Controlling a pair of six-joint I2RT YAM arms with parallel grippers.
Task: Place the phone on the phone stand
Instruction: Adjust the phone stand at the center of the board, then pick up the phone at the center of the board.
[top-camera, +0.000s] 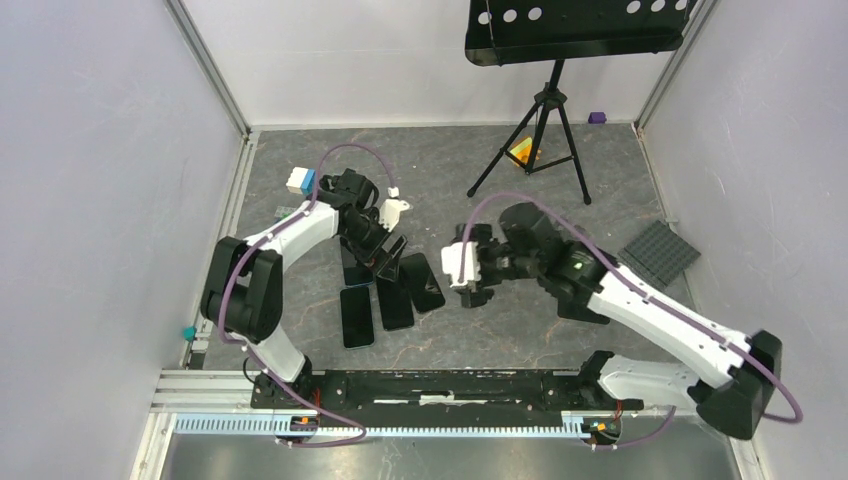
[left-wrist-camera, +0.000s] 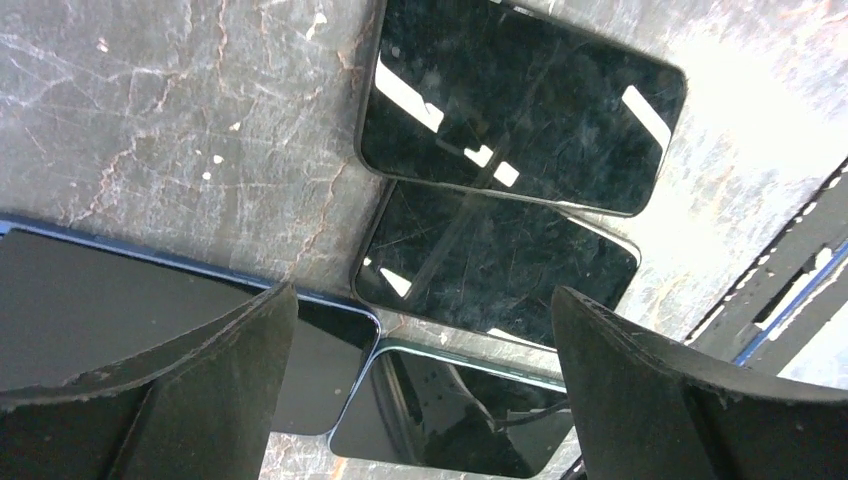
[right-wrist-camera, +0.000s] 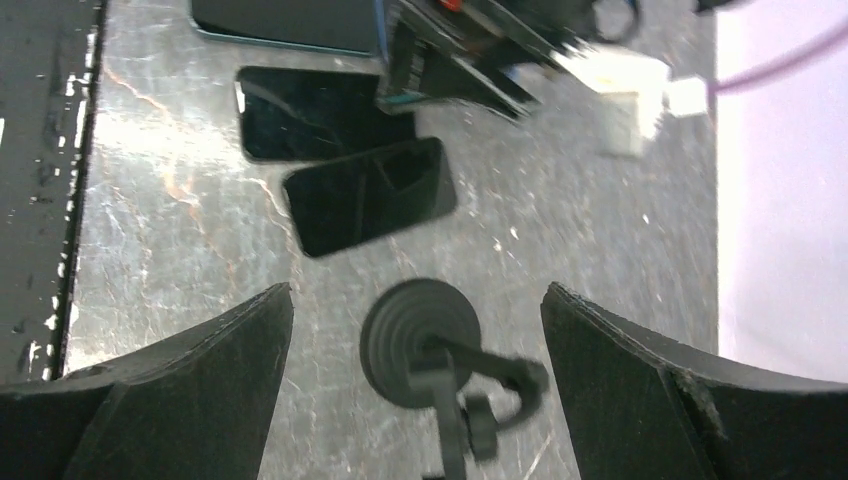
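A: Phones, where are they lying?

B: Four phones (top-camera: 394, 303) are lying flat, dark screens up. They are fanning out left of the middle of the desk (top-camera: 500, 340), nearer its near edge than its far edge. In the left wrist view two are overlapping along one edge. None is sitting on the stand yet, and I cannot tell which one is meant for it.

A: Left arm?

B: The left fingers (left-wrist-camera: 180, 390) are hanging over that cluster, spread wide and gripping nothing. I cannot tell whether a tip is touching a screen.

A: And the stand?

B: The phone stand (right-wrist-camera: 418, 335) is sitting about mid-desk, apart from the phones, on their right-edge side. It is showing a round, ribbed black base with a jointed arm coming off it, and the arm is blurring in the right wrist view.

A: Right arm?

B: The right fingers (right-wrist-camera: 190, 390) are hovering over the stand, released, standing wide to either side of the base and not touching it.

A: Other items?

B: A black music stand (top-camera: 580, 35) on a tripod is standing near the far edge. A blue-and-white block (top-camera: 300, 181) is sitting toward the far left corner. A dark gridded mat (top-camera: 660, 252) is lying by the right edge.
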